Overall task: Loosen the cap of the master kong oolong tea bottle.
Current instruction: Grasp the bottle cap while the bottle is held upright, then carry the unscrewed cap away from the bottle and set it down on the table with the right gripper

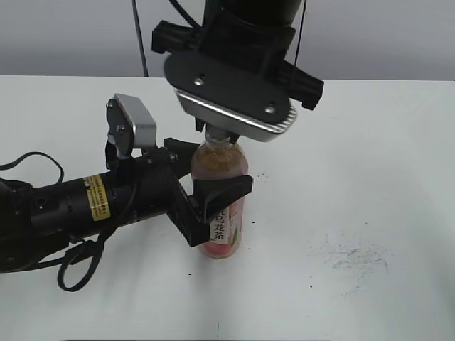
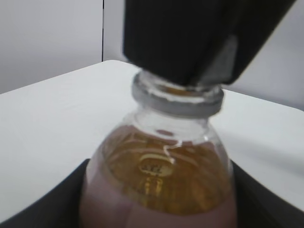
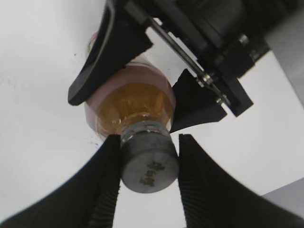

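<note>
Cap [image 3: 149, 164] sits between right gripper [image 3: 148, 183] fingers.

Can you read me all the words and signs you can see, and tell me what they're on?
"乌龙茶": black upright characters on the bottle label; blurry, so this is my best reading.
Yellow sticker on the left arm: dark print, too small to read.
Dark mark on top of the cap: too blurred to read.
Raised mark on the bottle's shoulder in the left wrist view: unreadable.

White table [image 1: 370, 177] with faint scuff marks [image 1: 359, 257]
</note>
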Tool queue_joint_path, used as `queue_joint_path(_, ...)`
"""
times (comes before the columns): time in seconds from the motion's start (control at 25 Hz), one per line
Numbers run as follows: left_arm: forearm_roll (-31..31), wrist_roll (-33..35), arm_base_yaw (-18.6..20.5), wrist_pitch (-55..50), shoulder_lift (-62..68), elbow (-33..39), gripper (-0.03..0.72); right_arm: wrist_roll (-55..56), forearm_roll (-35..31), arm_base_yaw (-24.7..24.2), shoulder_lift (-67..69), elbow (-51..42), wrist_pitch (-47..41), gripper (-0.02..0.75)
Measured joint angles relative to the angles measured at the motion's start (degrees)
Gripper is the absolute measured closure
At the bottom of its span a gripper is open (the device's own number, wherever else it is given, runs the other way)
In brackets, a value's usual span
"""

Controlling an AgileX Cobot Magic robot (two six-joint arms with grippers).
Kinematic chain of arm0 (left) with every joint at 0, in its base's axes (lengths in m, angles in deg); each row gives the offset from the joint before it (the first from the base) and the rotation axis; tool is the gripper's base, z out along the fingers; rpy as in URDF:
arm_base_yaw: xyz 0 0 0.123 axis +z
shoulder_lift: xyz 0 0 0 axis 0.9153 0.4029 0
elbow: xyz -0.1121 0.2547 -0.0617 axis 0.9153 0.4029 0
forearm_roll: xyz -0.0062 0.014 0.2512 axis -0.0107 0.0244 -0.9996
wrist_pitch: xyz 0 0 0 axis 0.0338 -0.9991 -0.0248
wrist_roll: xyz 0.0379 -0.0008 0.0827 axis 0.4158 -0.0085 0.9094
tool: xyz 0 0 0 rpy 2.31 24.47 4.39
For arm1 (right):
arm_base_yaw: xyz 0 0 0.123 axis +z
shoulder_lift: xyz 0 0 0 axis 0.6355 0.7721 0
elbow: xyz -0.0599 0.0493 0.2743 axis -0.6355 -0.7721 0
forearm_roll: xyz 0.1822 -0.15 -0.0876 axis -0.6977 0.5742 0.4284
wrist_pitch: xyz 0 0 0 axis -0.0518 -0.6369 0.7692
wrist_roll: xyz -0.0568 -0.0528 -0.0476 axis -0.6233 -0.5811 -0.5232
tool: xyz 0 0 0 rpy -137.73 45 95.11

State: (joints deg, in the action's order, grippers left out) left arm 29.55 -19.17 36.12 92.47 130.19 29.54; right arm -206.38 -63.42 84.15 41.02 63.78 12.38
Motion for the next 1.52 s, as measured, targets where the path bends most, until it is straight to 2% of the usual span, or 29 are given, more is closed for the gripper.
queue_joint_path(0.12, 0.1, 0.0, 0.0, 0.0, 0.0, 0.0, 0.239, -13.6, -0.6, 0.0, 0.0, 0.0, 0.1, 0.461)
queue_joint_path(0.24, 0.1, -0.1, 0.0, 0.0, 0.0, 0.0, 0.239, -22.5, -0.6, 0.0, 0.0, 0.0, 0.1, 0.461)
queue_joint_path(0.52, 0.2, -0.2, 0.0, -0.1, 0.0, 0.0, 0.239, -34.5, 0.6, 0.0, 0.0, 0.0, 0.2, 0.461)
queue_joint_path(0.64, 0.1, -0.2, 0.0, -0.1, 0.0, 0.0, 0.239, -36.4, 0.7, 0.0, -0.3, -0.1, 0.2, 0.461)
queue_joint_path(1.28, -0.3, -0.2, 0.0, 0.1, 0.1, 0.1, 0.240, -36.3, 5.1, 0.0, -3.2, 0.1, 0.5, 0.465)
queue_joint_path(1.44, -0.3, -0.2, 0.0, 0.1, 0.1, 0.1, 0.240, -22.5, 9.7, -0.1, -3.2, 0.1, 0.5, 0.465)
queue_joint_path(1.52, -0.3, -0.2, 0.0, 0.1, 0.1, 0.1, 0.240, -9.9, 13.1, -0.7, -3.2, 0.1, 0.5, 0.465)
